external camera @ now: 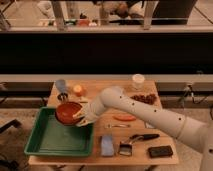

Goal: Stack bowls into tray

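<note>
Camera view, the only one we have: the gripper (80, 118) sits at the bowl's right rim, over the upper right corner of the tray (42, 145). The bowl (67, 111) is red-orange inside, dark outside, tilted a little toward us, and its rim is at the gripper, whose fingers are opening. We cannot tell whether the bowl's base touches the tray floor or hangs just above it; it looks slightly lifted.

Progress, as we judge it: the one bowl we can see is being released above the tray, so the carry looks nearly finished. Left to do: finish letting go, pull the arm out. The tray floor shows no other bowl, and we see none elsewhere on the table (115, 150), so this one would start the stack.

Other items stay outside the tray: small metal cup (62, 96) and orange ball (78, 90) just behind the tray's far edge, blue sponge (106, 145) just beside the tray's right rim, a brush (135, 142) and a dark flat block (160, 151) near the front edge, a white jar (138, 81) at the back.

Risk we flag: the bowl is near the tray's corner rim, so it could land on the sloping edge.
</note>
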Controlling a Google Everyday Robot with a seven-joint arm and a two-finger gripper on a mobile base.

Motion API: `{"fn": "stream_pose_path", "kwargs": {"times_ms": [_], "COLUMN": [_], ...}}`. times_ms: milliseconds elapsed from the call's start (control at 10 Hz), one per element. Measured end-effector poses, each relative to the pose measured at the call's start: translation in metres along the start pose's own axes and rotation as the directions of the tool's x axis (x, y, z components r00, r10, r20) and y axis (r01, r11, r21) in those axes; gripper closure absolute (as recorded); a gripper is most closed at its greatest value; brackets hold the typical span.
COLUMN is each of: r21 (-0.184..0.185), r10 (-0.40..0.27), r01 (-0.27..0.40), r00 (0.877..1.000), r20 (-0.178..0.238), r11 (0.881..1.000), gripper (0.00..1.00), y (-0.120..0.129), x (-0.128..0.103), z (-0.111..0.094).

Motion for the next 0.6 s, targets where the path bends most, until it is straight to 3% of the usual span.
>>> {"fn": "stream_pose_path", "kwargs": {"times_ms": [200,600], "r21": [-0.005,-0.035], "r10": [-0.047,-0.120], "r01": [0.047,0.124], "r00": [0.998,0.988], "r20": [0.029,0.092], "r11": [0.999,0.992], "gripper": [0.20,0.20], "y": [-0.008,-0.016], "x": [-0.009,-0.022], "z": [-0.001,0.003]}}
